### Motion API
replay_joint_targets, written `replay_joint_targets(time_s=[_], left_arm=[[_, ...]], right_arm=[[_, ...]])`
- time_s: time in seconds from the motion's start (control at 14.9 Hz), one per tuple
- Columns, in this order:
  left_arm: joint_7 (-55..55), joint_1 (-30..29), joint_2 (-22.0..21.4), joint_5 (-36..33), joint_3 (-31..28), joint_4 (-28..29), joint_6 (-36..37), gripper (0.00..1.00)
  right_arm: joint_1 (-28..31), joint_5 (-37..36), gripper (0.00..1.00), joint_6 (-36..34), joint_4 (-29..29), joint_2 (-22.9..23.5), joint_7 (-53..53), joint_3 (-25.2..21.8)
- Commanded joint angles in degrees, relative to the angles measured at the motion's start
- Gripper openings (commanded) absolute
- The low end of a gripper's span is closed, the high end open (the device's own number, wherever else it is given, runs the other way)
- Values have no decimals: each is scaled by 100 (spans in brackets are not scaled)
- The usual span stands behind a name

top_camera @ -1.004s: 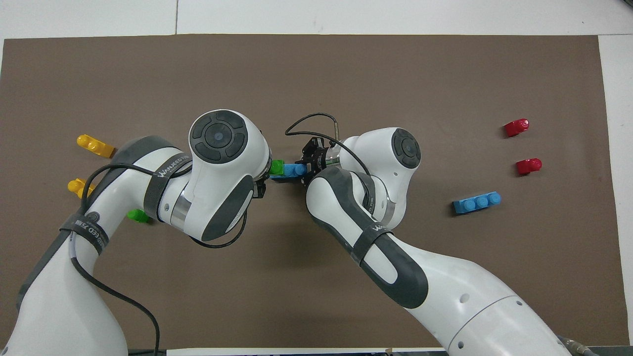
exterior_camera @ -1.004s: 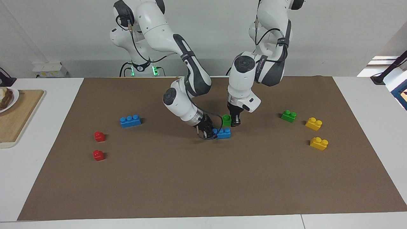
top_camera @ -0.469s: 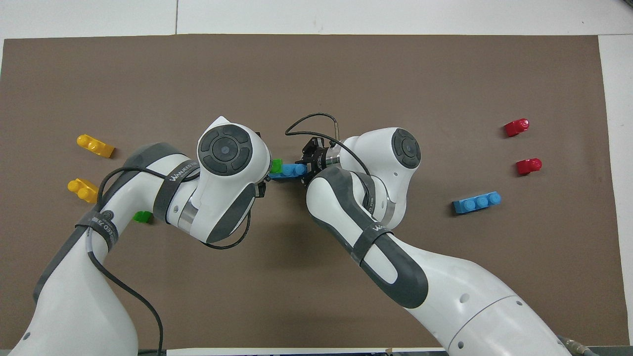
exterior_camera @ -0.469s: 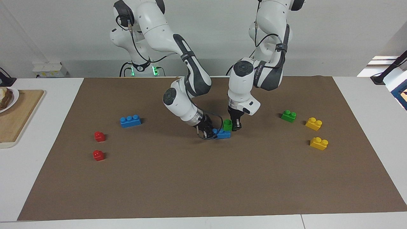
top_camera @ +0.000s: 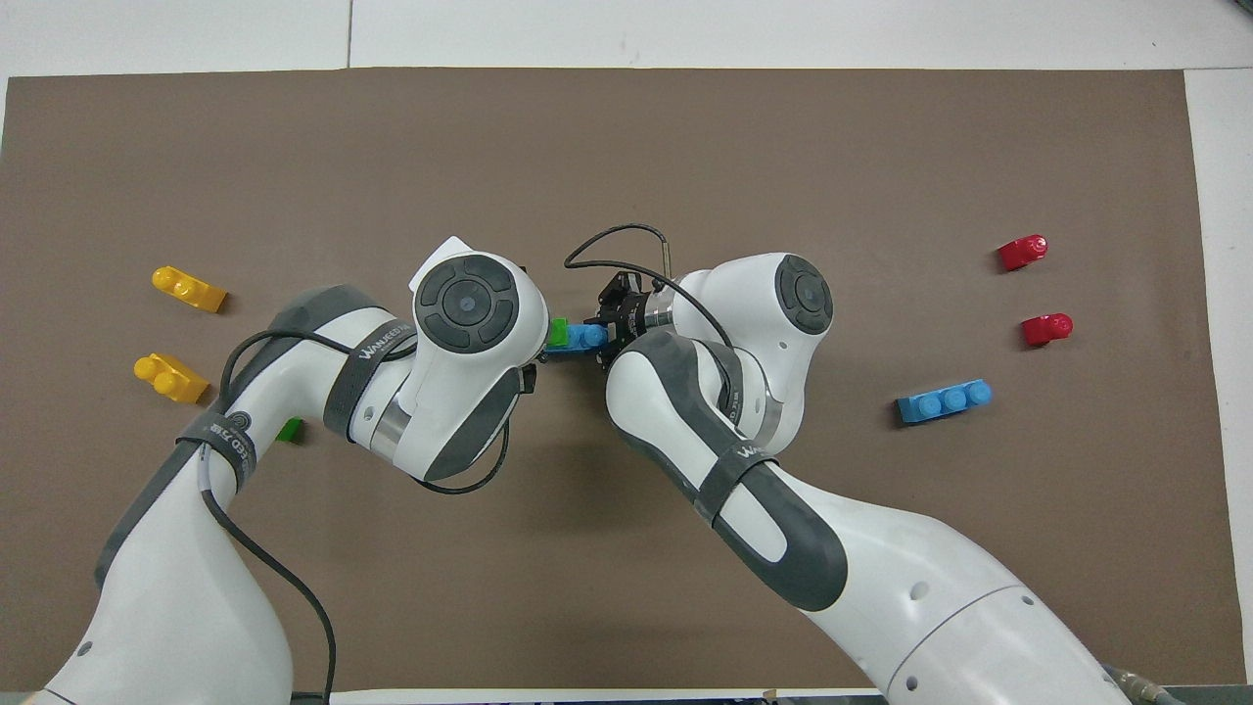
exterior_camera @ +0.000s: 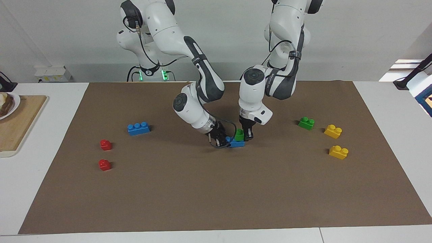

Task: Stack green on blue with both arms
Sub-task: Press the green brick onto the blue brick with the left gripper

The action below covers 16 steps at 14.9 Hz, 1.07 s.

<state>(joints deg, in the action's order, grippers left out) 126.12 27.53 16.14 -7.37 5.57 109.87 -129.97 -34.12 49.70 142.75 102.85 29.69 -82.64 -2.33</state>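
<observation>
My right gripper (exterior_camera: 221,139) is low on the brown mat and shut on one end of a blue three-stud brick (exterior_camera: 237,143) that lies on the mat. My left gripper (exterior_camera: 243,135) points down, shut on a green two-stud brick (exterior_camera: 239,134). It holds the green brick upright on the blue brick's free end, touching its top. In the overhead view the left wrist covers its gripper. Only a sliver of the green brick (top_camera: 558,331) shows there, beside the blue brick (top_camera: 585,336) and the right gripper (top_camera: 609,326).
A second blue brick (exterior_camera: 138,128) and two red bricks (exterior_camera: 105,144) lie toward the right arm's end. A second green brick (exterior_camera: 306,123) and two yellow bricks (exterior_camera: 333,131) lie toward the left arm's end. A wooden board (exterior_camera: 20,125) sits off the mat.
My left gripper has brought the green brick down onto the blue brick's end. The right gripper has kept still on the blue brick.
</observation>
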Motion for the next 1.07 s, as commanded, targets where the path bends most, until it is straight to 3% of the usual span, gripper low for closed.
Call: replay_joint_targets(time_s=[0.0,0.8,0.87,0.94,1.0], left_arm=[[202,139,20,-124,-74,61,-107,0],[264,183,355,-476,-100,122,-389,0],[247,139,355,-476,-100,105,-389,19],[220,130,337,-476,-100,96,-371,99],[194,113,267,-476,-92,96,-354,100]], right_arm=[[-51,207,0,219,112,107,283,-22],[-51,207,0,342,200,107,283,-22],[-51,207,0,342,200,107,283,-22],[-60,207,0,342,200,107,283,-22],[-60,207,0,342,200,107,283,-22]])
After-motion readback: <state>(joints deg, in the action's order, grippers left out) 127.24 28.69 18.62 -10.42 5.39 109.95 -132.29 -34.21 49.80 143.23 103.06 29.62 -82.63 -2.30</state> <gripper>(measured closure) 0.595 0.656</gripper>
